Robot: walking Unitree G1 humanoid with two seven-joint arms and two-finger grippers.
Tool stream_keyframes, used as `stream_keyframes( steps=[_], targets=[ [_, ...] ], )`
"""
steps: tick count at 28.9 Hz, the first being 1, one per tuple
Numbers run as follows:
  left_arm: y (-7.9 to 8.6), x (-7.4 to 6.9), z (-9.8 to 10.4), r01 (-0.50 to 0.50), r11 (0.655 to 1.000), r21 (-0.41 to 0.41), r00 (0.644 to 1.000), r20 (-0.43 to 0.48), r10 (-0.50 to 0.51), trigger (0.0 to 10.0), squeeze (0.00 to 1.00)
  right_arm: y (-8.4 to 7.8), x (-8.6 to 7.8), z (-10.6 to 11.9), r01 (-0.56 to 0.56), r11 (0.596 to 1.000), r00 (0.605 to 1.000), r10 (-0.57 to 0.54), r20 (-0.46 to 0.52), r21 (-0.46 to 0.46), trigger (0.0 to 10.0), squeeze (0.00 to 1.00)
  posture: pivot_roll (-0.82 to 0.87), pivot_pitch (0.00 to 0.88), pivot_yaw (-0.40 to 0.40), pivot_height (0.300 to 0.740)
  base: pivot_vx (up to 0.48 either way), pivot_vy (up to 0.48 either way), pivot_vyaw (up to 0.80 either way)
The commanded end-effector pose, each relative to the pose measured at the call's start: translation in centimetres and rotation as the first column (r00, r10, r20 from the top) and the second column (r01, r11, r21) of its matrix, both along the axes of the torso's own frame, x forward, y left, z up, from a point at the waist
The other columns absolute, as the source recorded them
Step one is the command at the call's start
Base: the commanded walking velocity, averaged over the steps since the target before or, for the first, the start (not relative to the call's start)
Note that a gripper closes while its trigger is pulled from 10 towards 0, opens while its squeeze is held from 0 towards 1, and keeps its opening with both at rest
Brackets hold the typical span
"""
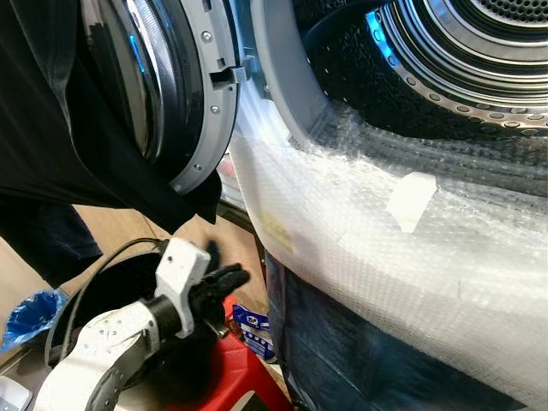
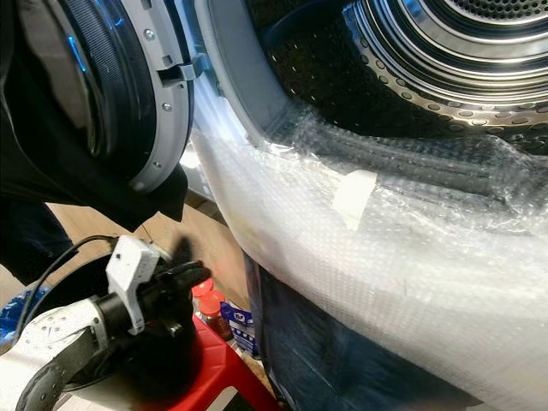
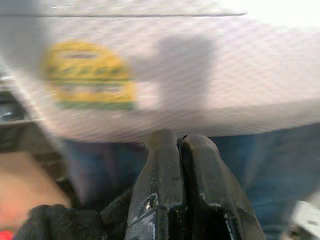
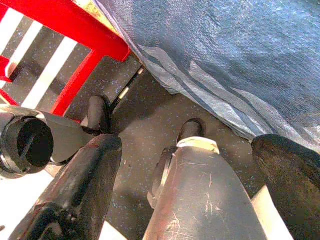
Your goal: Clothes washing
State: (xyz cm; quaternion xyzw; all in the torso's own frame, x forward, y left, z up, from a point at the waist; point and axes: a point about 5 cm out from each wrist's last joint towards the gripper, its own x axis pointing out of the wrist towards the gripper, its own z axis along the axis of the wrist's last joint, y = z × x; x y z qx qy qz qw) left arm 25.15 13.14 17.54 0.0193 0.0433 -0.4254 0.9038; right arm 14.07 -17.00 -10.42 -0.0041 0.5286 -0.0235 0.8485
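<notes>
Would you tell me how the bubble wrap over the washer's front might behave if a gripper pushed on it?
The bubble wrap would probably give softly and crumple, since it drapes in wrinkles. Its glossy surface may be slippery. It looks light, so the tape patch might peel.

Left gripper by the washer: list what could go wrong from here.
1. The left gripper, fingers shut, sits low beside the bubble wrap on the washer front; lifting could snag it.
2. The open washer door hangs above the gripper and might be struck.
3. The black cable could catch.
</notes>
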Motion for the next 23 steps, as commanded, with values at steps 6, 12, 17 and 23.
stream_keyframes(
  steps=[6,12,17,23],
  targets=[
    [-2.4,-0.5,0.2,0.251,0.967,-0.052,0.964,-0.081,-0.255,0.0,0.00,0.8,-0.5,-0.2,-0.003,1.000,1.000,0.003,-0.022,0.019,10.0,0.00,0.11,0.012,0.169,0.740,0.000,0.000,0.00],
    [-3.7,0.0,-0.7,0.380,0.923,-0.064,0.916,-0.113,-0.385,0.0,0.00,0.5,-0.5,-0.2,0.000,1.000,1.000,0.000,-0.018,0.015,10.0,0.00,0.09,0.000,0.160,0.740,0.000,0.000,0.00],
    [-4.5,0.3,-1.4,0.397,0.915,-0.076,0.904,-0.137,-0.404,0.0,0.00,0.6,-0.3,-0.2,0.001,1.000,1.000,-0.001,-0.011,0.017,10.0,0.00,0.07,0.000,0.162,0.740,0.000,0.000,0.00],
    [-6.2,0.5,-2.1,0.435,0.895,-0.102,0.883,-0.145,-0.446,0.0,0.00,0.5,-0.1,-0.1,-0.011,1.000,1.000,0.011,-0.009,0.014,10.0,0.00,0.09,0.000,0.149,0.740,0.000,0.000,0.00]
  ],
)
